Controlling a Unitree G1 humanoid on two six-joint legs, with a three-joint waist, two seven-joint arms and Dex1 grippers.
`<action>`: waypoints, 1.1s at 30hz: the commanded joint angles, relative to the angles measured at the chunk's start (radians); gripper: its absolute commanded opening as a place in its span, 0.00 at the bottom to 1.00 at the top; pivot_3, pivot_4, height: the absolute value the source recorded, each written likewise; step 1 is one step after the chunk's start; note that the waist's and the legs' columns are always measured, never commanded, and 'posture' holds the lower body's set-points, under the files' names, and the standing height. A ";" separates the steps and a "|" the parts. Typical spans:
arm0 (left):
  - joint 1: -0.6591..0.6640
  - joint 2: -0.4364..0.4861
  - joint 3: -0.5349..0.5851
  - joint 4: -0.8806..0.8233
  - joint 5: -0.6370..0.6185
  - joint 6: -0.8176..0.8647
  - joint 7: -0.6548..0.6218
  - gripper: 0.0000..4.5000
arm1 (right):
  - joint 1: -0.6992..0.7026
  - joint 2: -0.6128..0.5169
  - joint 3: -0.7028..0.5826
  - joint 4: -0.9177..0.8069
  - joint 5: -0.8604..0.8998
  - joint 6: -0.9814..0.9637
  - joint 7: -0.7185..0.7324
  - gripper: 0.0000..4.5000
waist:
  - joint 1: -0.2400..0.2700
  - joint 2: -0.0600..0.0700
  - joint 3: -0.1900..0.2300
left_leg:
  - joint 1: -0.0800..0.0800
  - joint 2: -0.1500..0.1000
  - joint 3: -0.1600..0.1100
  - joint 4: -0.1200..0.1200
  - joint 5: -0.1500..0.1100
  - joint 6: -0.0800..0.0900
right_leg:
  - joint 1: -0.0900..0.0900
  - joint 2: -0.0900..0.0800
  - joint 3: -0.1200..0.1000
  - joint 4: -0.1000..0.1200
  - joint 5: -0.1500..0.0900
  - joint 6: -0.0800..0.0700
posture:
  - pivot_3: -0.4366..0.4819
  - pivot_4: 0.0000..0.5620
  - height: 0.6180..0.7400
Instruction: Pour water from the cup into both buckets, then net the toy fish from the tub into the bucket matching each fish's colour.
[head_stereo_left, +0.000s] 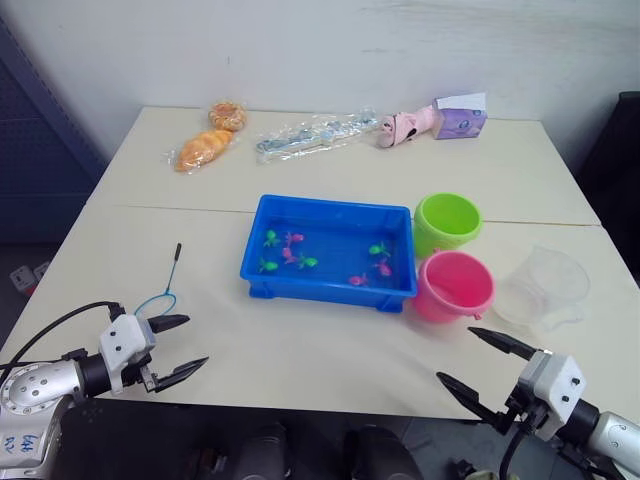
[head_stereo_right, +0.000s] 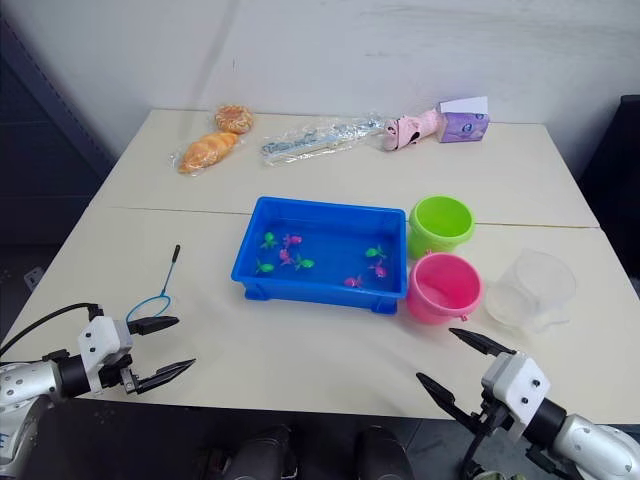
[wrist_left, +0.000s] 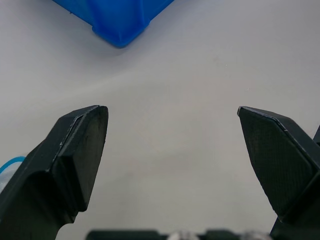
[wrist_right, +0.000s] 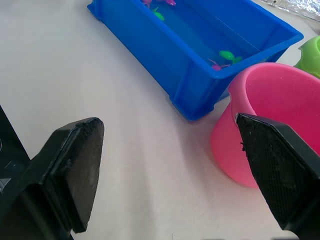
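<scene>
It looked like a robot test room, perhaps a lab: two plain cream tables (head_stereo_left: 150, 250) pushed together against a bare white wall (head_stereo_left: 300, 50), with packaged bread (head_stereo_left: 203, 149) and other props laid out at the back

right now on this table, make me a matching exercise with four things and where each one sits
Things:
1. net
2. cup
3. green bucket
4. pink bucket

Places:
A. farthest to the robot's right
B. beside the tub's far right corner
C. left of the tub, flat on the table
D. beside the tub's near right corner

Pairs: 1-C, 2-A, 3-B, 4-D
</scene>
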 joint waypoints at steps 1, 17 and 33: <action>0.013 0.014 0.008 -0.070 -0.071 0.027 -0.047 0.99 | 0.005 0.010 -0.047 -0.036 0.026 0.015 -0.037 1.00 | 0.000 0.000 0.000 | 0.000 0.000 0.000 0.000 0.000 0.000 | 0.000 0.000 0.000 0.000 0.000 0.000 | 0.48 0.27 1.00; -0.409 -0.082 -0.265 -0.398 -0.356 0.447 -0.042 0.99 | 0.243 0.415 -0.218 -0.170 0.058 0.146 -0.440 1.00 | -0.008 0.007 -0.003 | 0.001 0.001 -0.001 0.001 0.001 -0.002 | 0.001 0.001 0.001 0.002 0.000 0.000 | 0.48 0.27 1.00; -0.485 -0.139 -0.306 -0.378 -0.323 0.470 -0.013 0.99 | -0.289 0.417 -0.224 0.058 -0.094 0.408 -0.887 1.00 | -0.020 0.009 -0.004 | 0.000 -0.001 0.000 0.002 0.006 -0.009 | -0.002 0.002 0.003 0.008 0.000 0.000 | 0.48 0.27 1.00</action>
